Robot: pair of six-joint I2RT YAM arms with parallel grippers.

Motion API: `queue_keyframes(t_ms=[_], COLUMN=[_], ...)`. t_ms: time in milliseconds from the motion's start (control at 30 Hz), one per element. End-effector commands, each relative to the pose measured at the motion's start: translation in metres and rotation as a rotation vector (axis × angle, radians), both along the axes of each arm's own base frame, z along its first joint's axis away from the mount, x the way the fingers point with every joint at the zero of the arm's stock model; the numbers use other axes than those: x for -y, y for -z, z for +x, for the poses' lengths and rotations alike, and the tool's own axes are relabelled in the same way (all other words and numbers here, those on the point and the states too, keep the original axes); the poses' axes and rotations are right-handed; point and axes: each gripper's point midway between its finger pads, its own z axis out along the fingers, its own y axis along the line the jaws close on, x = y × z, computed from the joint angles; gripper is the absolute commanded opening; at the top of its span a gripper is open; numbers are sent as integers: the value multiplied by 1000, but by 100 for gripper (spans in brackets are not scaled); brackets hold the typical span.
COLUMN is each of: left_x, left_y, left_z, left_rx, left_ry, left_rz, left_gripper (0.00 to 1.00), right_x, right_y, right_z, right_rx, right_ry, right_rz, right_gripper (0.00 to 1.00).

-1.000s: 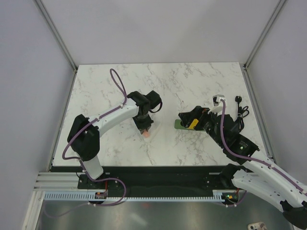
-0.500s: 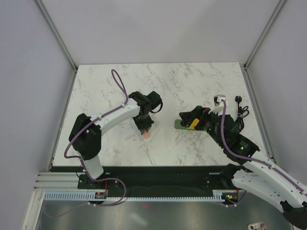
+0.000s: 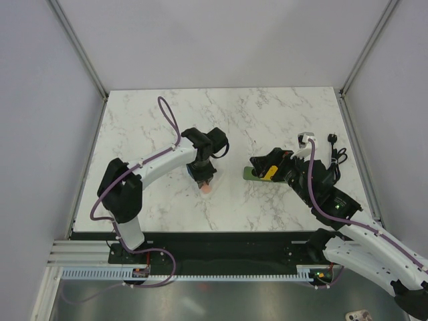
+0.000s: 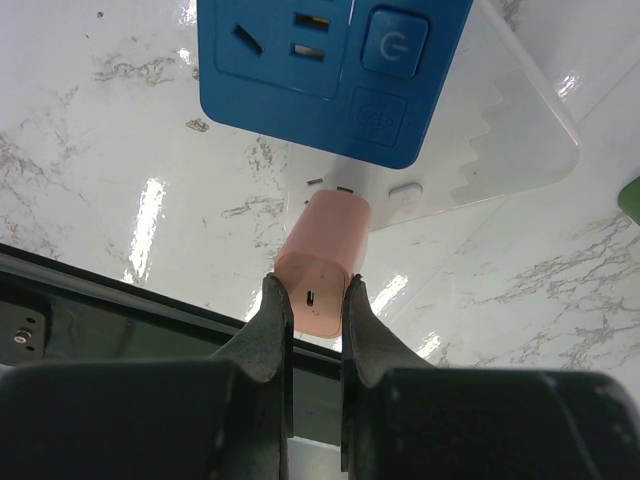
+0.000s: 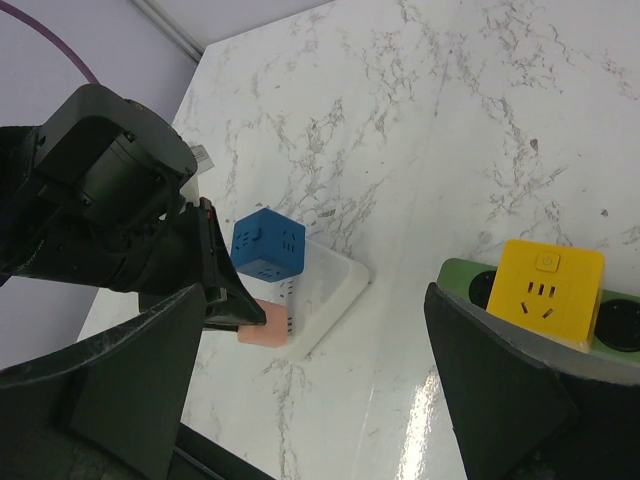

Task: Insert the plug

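Note:
The yellow plug (image 5: 545, 290) stands on the dark green socket strip (image 5: 468, 283), its socket face up; it also shows in the top view (image 3: 270, 173) on the strip (image 3: 249, 174). My right gripper (image 5: 315, 330) is open and empty, its right finger (image 5: 510, 400) just in front of the strip. My left gripper (image 4: 315, 300) is shut on a pink plug block (image 4: 322, 262), whose far end touches the white socket strip (image 4: 500, 130). I cannot tell whether its prongs are in. A blue cube (image 4: 330, 60) sits on that strip.
A black plug (image 3: 332, 140) with its thin coiled cord (image 3: 339, 157) lies at the table's right edge. The left gripper (image 3: 204, 175) and right gripper (image 3: 266, 167) are about a hand's width apart mid-table. The table's front edge runs some way in front of the pink block (image 3: 207, 188).
My left gripper has shifted slightly to the right and nearer with the pink block held in it. The right arm and the yellow plug have not moved.

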Motion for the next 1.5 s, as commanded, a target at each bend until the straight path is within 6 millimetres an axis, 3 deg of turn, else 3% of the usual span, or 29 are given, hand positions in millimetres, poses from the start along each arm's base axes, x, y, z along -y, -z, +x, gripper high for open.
queue_keyframes(t_ms=[0, 533, 900, 1467], left_x=[7, -11, 3, 12], left_y=[4, 10, 1, -2], left_z=[3, 7, 21, 14], left_rx=[3, 21, 58, 34], left_ry=[-39, -62, -58, -53], left_rz=[-1, 104, 53, 5], left_gripper=[2, 2, 2, 2], right_x=[5, 11, 12, 11], right_y=[-3, -6, -6, -4], right_z=[2, 1, 0, 1], right_rx=[20, 29, 29, 24], right_ry=[23, 38, 40, 40], right_rz=[-6, -9, -12, -15], right_gripper=[98, 98, 98, 98])
